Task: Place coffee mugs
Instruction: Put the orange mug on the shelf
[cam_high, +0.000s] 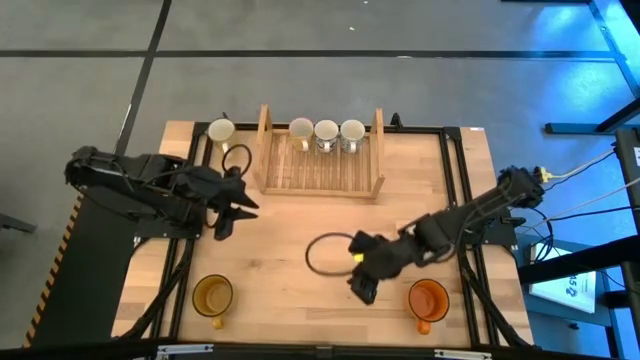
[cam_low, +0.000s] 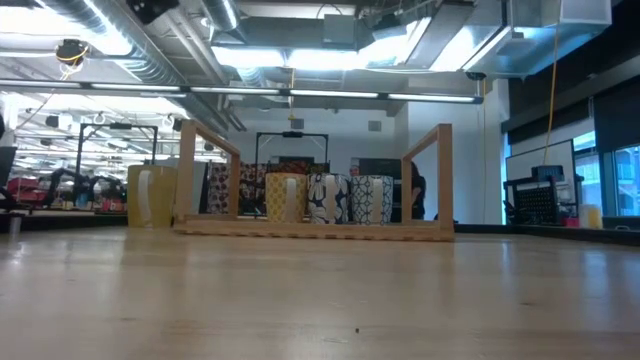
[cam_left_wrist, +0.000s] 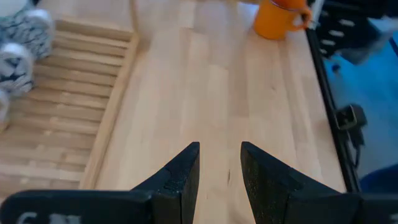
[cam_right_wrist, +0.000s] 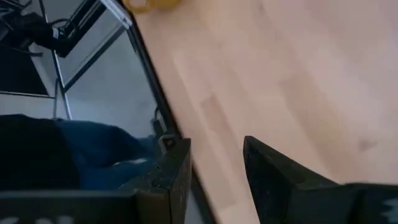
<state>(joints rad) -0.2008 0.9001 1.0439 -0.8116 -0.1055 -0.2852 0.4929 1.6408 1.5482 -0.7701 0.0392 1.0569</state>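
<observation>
Both sets of jaws are standing narrowly parted w/ nothing between them: left gripper (cam_high: 228, 210) is hanging over the pale wooden table (cam_high: 300, 225) just off the rack's left end, right gripper (cam_high: 362, 282) is hovering over the front-centre boards, near the orange mug. Wrist views are confirming it, left fingers (cam_left_wrist: 180, 177) and right fingers (cam_right_wrist: 171, 171) each showing a slim gap and bare wood beyond. Slatted wooden rack (cam_high: 320, 158) is sitting at the table's back edge, w/ three patterned mugs (cam_high: 326, 135) lined up in a row along its far side, touching or nearly so. Low view is showing them standing upright btwn the rack's two end posts (cam_low: 328, 198). Fourth pale mug (cam_high: 221, 131) is standing outside the rack, just beside its left end, upright. Translucent amber-yellow mug (cam_high: 213, 296) is sitting at front left, orange mug (cam_high: 428, 299) at front right, both upright, well apart from each other.
</observation>
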